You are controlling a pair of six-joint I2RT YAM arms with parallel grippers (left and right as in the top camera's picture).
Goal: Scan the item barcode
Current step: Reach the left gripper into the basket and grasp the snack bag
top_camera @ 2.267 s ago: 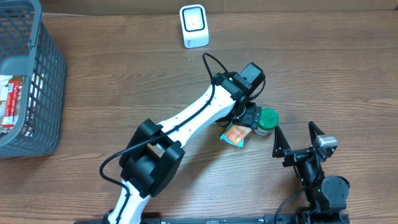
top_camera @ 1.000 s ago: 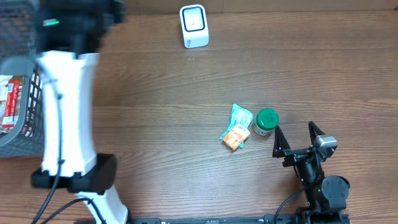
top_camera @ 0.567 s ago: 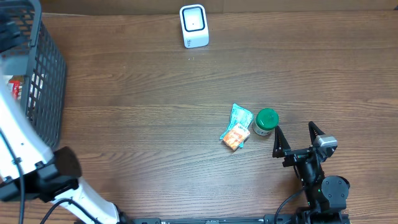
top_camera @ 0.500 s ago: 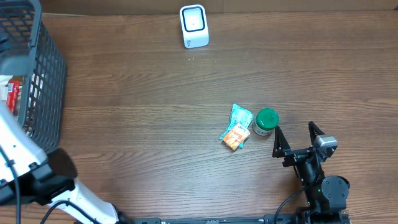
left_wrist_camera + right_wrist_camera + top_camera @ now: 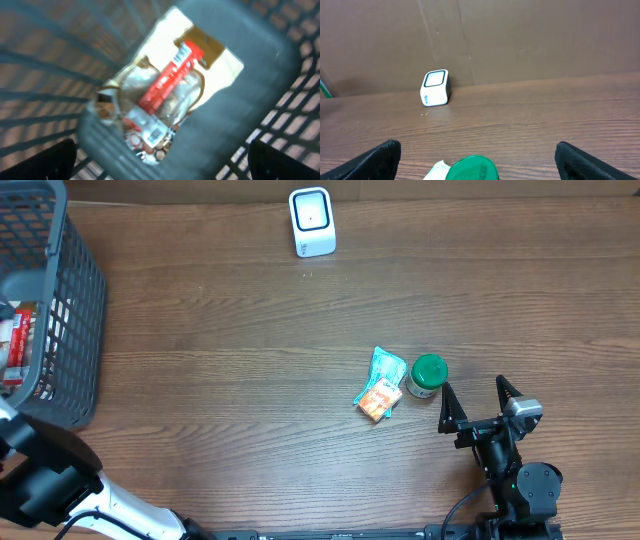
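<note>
Right gripper (image 5: 474,388) is held wide and empty at the table's (image 5: 220,410) near edge. Just beyond it a green-lidded jar (image 5: 428,374) is seen, a snack packet (image 5: 381,384) just beside. Left gripper (image 5: 162,152), jaws spread, is hung inside the basket (image 5: 75,310) above a red-labelled packet (image 5: 167,87). Farthest back, the scanner (image 5: 311,222) is seen in open view.

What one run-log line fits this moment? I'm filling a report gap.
left tool: open, above snack pack in basket | right tool: open, near green-lid jar | scanner: at far edge
</note>
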